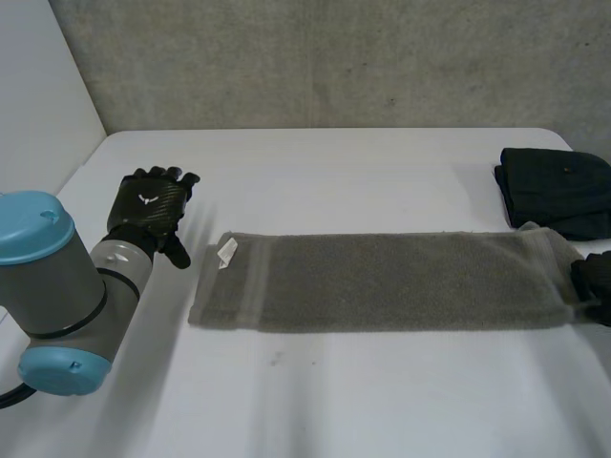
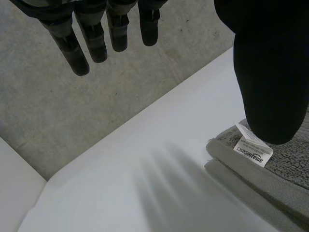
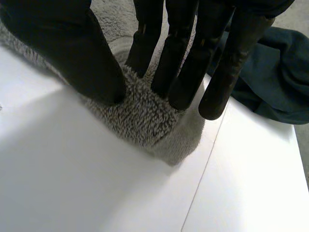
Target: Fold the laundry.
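A grey towel [image 1: 382, 281], folded into a long strip, lies across the middle of the white table [image 1: 334, 401]. A white label [image 1: 227, 253] shows at its left end. My left hand [image 1: 153, 205] hovers open just left of that end, clear of the cloth. In the left wrist view its fingers [image 2: 87, 43] are straight, and the thumb [image 2: 270, 72] hangs above the label [image 2: 251, 147] and the towel [image 2: 285, 169]. My right hand [image 1: 597, 281] is at the towel's right end. There the thumb [image 3: 72, 48] and fingers [image 3: 178, 63] pinch a bunched piece of the towel [image 3: 140, 116].
A dark folded garment [image 1: 558, 191] lies at the back right, close behind the right hand, and appears beside the fingers as the garment [image 3: 270, 82]. A grey wall rises behind the table. Bare table lies in front of the towel.
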### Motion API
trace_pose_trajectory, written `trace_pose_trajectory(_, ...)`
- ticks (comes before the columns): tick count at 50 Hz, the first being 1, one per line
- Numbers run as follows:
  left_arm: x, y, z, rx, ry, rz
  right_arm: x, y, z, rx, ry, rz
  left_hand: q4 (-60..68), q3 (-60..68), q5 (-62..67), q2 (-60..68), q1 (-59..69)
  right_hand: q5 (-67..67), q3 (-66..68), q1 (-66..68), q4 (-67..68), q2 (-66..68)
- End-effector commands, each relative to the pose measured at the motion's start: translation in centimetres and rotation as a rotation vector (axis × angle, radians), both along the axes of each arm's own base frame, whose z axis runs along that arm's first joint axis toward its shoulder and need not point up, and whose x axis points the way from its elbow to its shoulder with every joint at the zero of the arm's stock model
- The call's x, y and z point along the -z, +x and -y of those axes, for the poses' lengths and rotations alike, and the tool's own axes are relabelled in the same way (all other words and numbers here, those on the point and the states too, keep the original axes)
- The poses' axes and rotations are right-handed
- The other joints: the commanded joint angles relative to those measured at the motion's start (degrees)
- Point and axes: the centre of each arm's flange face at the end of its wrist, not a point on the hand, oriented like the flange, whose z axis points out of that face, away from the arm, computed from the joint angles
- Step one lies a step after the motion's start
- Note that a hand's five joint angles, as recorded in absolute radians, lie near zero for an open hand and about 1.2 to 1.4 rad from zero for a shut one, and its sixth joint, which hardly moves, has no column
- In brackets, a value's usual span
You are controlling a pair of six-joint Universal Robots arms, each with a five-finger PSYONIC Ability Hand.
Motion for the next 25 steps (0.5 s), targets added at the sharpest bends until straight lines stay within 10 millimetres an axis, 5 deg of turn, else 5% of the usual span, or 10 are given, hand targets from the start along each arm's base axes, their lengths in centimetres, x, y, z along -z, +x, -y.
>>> trace_pose_trajectory(1,0.0,0.0,0.0,-0.001,0.0,0.0,-0.2,-1.1,0.6,0.041,-0.031,-0.025,-0.39,-0.96,-1.34,-0.52,0.4,19.08,16.76,26.87,17.15,16.81)
trace_pose_trajectory(7,0.0,0.0,-0.1,0.001,0.002,0.001,-1.2,-2.4,1.1,0.136,-0.097,-0.102,-0.39,-0.96,-1.34,-0.52,0.4,19.08,16.76,26.87,17.15,16.81)
trace_pose_trajectory(15,-0.1,0.0,-0.1,-0.001,-0.001,0.0,-5.1,-1.9,1.0,0.157,-0.224,-0.166,-0.39,-0.96,-1.34,-0.52,0.4,19.08,16.76,26.87,17.15,16.81)
trace_pose_trajectory(21,-0.1,0.0,-0.1,-0.002,-0.002,-0.002,-9.4,5.6,-0.3,-0.06,-0.378,-0.156,-0.39,-0.96,-1.34,-0.52,0.4,19.08,16.76,26.87,17.15,16.81)
trace_pose_trajectory(25,-0.2,0.0,-0.1,-0.004,-0.005,-0.003,-10.3,9.3,-1.3,-0.178,-0.43,-0.15,-0.39,-0.96,-1.34,-0.52,0.4,19.08,16.76,26.87,17.15,16.81)
